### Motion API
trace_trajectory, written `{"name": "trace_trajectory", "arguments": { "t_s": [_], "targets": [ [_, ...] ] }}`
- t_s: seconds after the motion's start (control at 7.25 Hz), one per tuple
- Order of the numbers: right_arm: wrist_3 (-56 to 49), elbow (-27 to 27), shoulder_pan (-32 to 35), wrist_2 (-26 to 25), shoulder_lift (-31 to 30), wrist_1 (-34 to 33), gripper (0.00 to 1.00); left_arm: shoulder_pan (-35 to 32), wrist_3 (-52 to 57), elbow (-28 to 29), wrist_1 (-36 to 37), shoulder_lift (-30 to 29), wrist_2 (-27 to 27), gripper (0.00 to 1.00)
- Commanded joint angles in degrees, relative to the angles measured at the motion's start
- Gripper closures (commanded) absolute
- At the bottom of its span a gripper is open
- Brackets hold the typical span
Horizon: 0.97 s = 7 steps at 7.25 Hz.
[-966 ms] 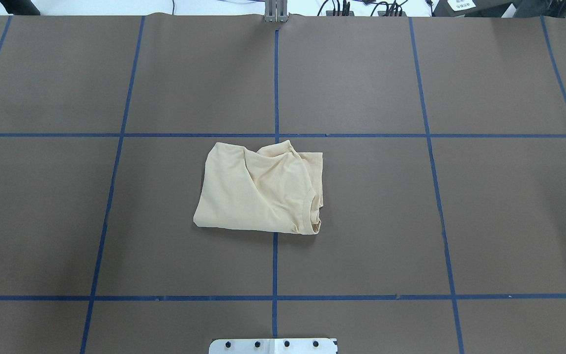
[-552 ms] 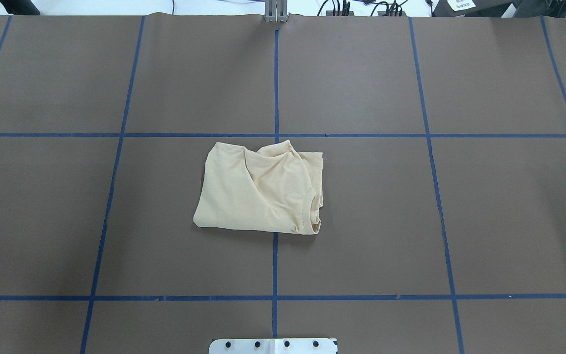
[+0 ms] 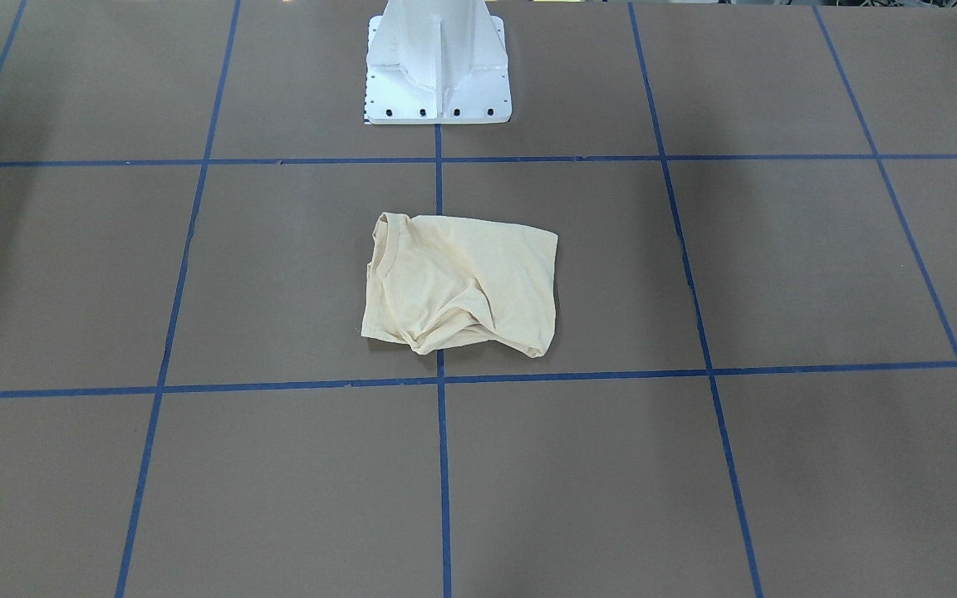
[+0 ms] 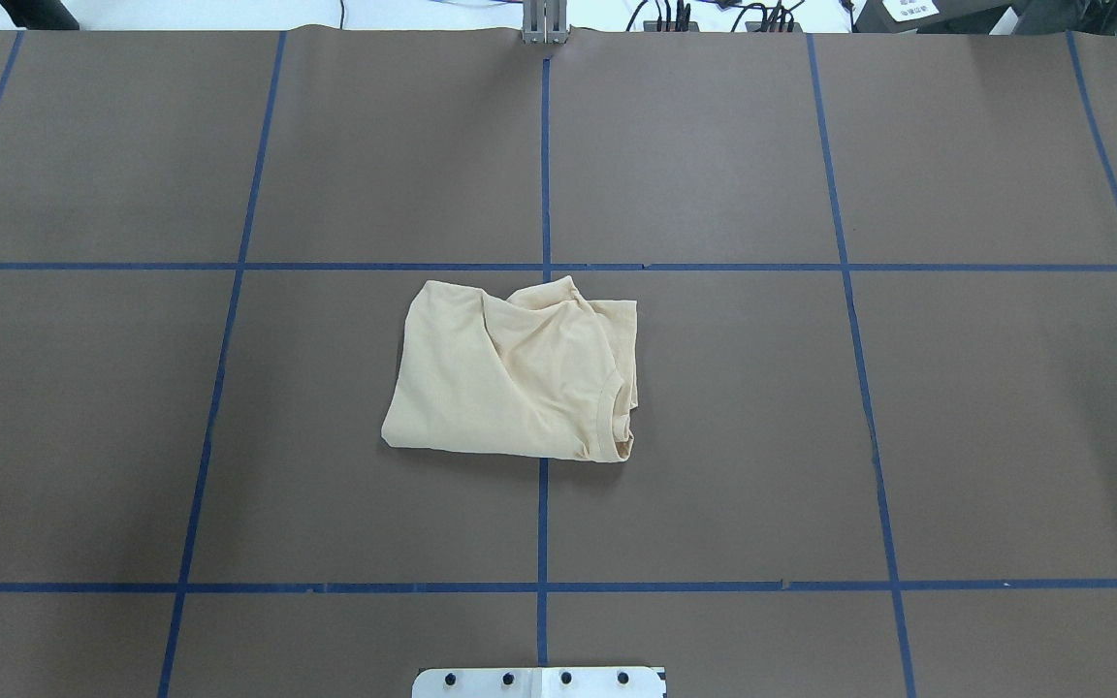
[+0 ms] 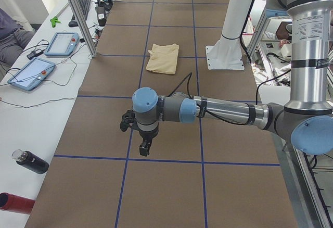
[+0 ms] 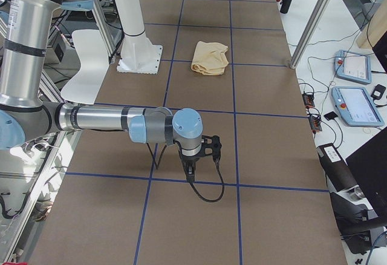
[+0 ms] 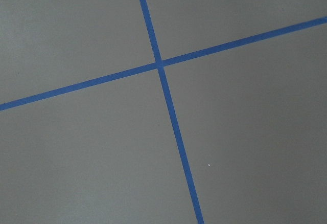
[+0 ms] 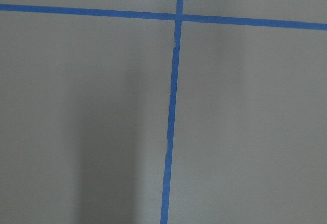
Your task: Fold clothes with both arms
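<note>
Shirt (image 4: pixel 515 373) roughly folded on table (image 4: pixel 714 436) | left tool (image 5: pixel 144 147), right tool (image 6: pixel 190 169): width cannot tell

You see a thin, soft, matt cloth shirt (image 4: pixel 510 373), creased, on a surface (image 4: pixel 1005 436) covered in flat matt brown paper crossed by smooth blue tape lines (image 4: pixel 544 174), while the left arm (image 5: pixel 229 111) shows satin silver metal tubing and smooth light blue joint caps (image 5: pixel 144 100).

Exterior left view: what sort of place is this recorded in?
Probably a robotics lab: a jointed left arm over a table gridded with blue tape, and two teach pendants on the white side bench.
</note>
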Motion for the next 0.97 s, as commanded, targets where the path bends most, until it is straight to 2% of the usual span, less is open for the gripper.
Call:
{"name": "trace_trajectory", "arguments": {
  "t_s": [0.0,0.83],
  "targets": [
    [1.96,0.55,0.0,0.11,0.02,0.02,0.0,0.0,0.02,-0.05,-0.11,-0.03,-0.14,0.0],
    [3.11,0.47,-0.09,-0.16,0.72,0.11,0.0,0.0,0.02,-0.14,-0.2,-0.12,-0.14,0.0]
  ]
}}
